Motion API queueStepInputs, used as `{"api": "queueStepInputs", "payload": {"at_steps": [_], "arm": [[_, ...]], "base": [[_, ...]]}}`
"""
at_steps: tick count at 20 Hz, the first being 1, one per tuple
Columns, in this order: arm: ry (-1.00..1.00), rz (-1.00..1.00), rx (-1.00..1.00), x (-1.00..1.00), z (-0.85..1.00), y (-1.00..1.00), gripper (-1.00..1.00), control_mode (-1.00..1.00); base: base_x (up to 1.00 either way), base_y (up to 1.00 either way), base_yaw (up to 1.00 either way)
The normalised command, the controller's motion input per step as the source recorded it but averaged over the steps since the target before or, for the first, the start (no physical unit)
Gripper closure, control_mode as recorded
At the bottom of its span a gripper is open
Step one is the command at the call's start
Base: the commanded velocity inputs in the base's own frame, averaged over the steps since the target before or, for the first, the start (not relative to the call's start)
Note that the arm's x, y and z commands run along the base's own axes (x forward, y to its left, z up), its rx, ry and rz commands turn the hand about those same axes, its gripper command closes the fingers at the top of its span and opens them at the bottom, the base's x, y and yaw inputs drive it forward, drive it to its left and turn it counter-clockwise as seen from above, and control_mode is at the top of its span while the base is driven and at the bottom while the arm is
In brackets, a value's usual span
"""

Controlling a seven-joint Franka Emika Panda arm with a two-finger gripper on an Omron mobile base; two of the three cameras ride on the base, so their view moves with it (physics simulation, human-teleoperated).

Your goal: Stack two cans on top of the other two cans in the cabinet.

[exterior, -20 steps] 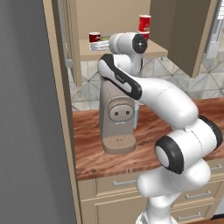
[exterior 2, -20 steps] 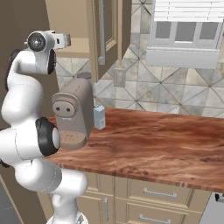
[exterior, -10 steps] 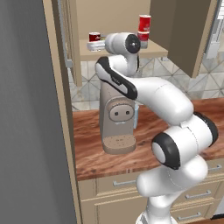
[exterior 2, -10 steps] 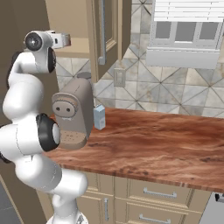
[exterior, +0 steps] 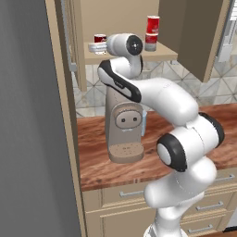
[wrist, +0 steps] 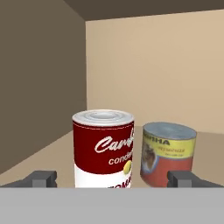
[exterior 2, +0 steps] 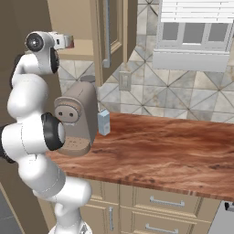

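On the cabinet (exterior: 134, 56) shelf stands a dark red can with a white lower band (exterior: 100, 39). In the hand view this can (wrist: 103, 146) is close ahead, centred between my fingertips (wrist: 41, 178), and nothing is gripped. A greyish tin with a yellow-and-red label (wrist: 168, 152) sits just to its right, slightly farther back. Farther right on the shelf, a bright red can (exterior: 152, 24) rests on a greyish tin with a red upper band (exterior: 150, 44). My gripper (exterior: 95, 47) (exterior 2: 65, 41) (wrist: 113, 179) is open at shelf height.
A tan coffee machine (exterior: 123, 127) stands on the wooden counter (exterior: 97, 157) under the arm, with a small light blue box (exterior 2: 103, 122) beside it. The cabinet's door (exterior: 192, 32) hangs open on the right. Drawer fronts with metal handles (exterior 2: 167, 201) run below.
The hand has reached a little farther left into the cabinet toward the dark red can, and the elbow has shifted. The jaws have stayed open and the cans have not moved.
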Motion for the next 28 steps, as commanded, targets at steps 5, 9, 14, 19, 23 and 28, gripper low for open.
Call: {"api": "queueStepInputs", "payload": {"at_steps": [5,9,14,19,23,28], "arm": [[0.00,0.00,0.00,0.17,0.00,0.00,-1.00,-1.00],[0.00,0.00,0.00,0.04,0.00,0.05,-1.00,-1.00],[0.00,0.00,0.00,0.03,0.00,0.13,-1.00,-1.00],[0.00,0.00,0.00,0.08,0.00,0.04,-1.00,-1.00],[0.00,0.00,0.00,0.11,0.00,0.03,-1.00,-1.00],[0.00,0.00,0.00,0.10,-0.02,0.08,-1.00,-1.00]], "base": [[0.00,0.00,0.00],[0.00,0.00,0.00],[0.00,0.00,0.00],[0.00,0.00,0.00],[0.00,0.00,0.00],[0.00,0.00,0.00]]}}
